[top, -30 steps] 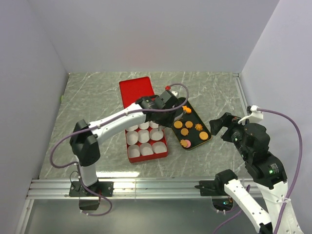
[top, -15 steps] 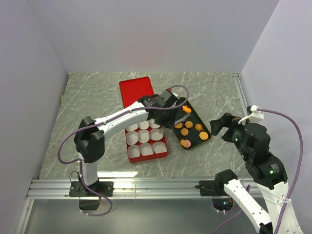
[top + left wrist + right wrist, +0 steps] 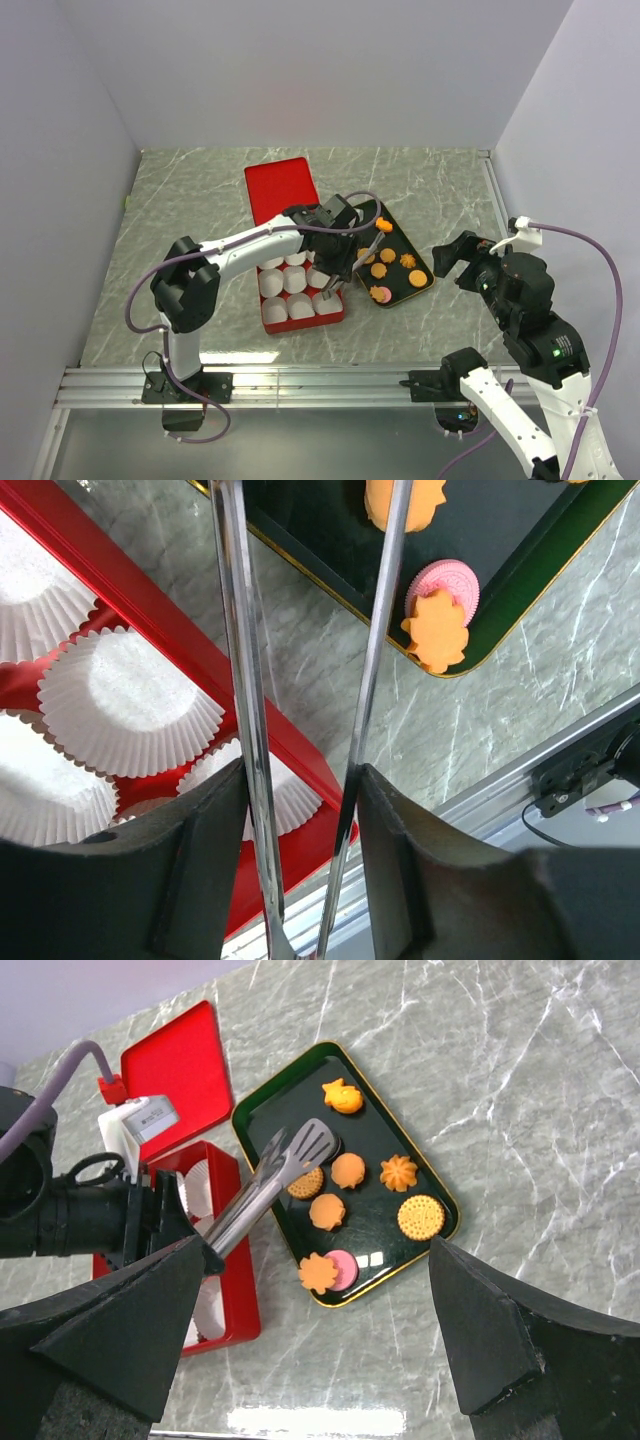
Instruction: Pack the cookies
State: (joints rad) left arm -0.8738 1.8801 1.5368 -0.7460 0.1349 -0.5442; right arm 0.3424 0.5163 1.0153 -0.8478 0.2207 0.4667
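Observation:
Several cookies lie on a black tray (image 3: 425, 283), mostly orange, such as a round dotted cookie (image 3: 421, 1217) and an irregular cookie (image 3: 343, 1097) at the far end. A pink cookie (image 3: 448, 582) lies under a flower-shaped orange cookie (image 3: 435, 643). My left gripper (image 3: 337, 265) (image 3: 303, 780) is shut on metal tongs (image 3: 240, 680) (image 3: 262, 1192). The tongs' tips hover empty over the tray's far left part. The right gripper (image 3: 455, 255) (image 3: 318, 1245) stands open, to the right of the tray and apart from it.
A red box (image 3: 302, 322) (image 3: 200, 650) holding white paper cups (image 3: 130, 700) sits left of the tray. Its red lid (image 3: 280, 188) lies flat behind it. White walls enclose the marble table on three sides, and a metal rail runs along the near edge.
The left wrist has swung toward the near side, over the box's right edge, tilting the tongs while their tips stay over the same part of the tray. The right arm has not moved.

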